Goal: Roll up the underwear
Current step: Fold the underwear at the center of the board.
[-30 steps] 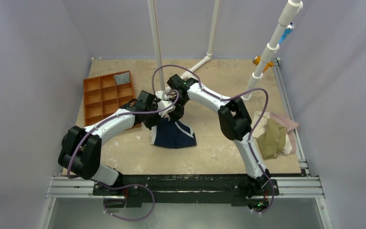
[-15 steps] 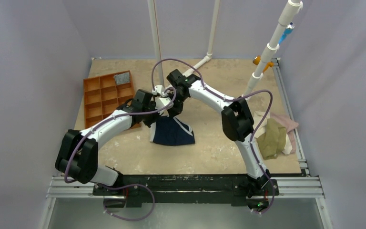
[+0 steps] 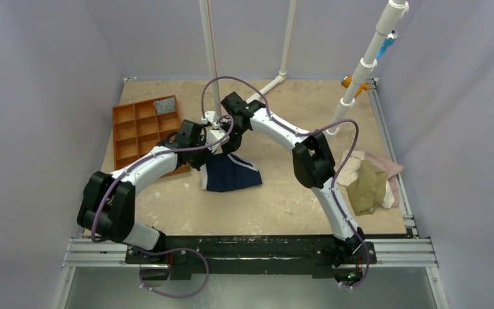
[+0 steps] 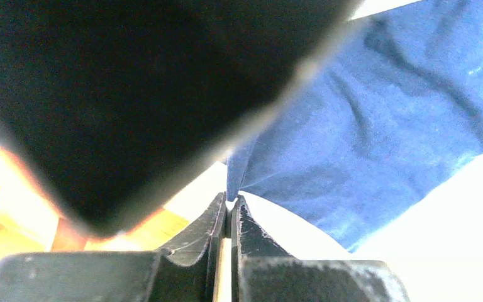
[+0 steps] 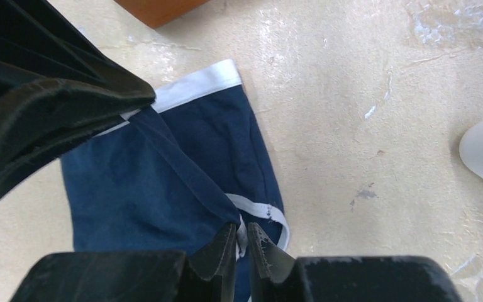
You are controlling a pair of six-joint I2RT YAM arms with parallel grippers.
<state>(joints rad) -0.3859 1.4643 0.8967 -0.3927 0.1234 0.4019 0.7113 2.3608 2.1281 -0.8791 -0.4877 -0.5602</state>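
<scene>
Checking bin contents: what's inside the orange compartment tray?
One grey crumpled item sits in the far-right compartment of the orange compartment tray. The left arm covers the tray's near-right corner, so that part cannot be seen.

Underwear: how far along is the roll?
Early. Done: the underwear is held up mid-table, hanging partly onto the table; no rolled part shows. In hand: the left gripper is shut on a navy edge and the right gripper pinches the white-trimmed edge, both holding the far side up. Left: the whole roll.
</scene>
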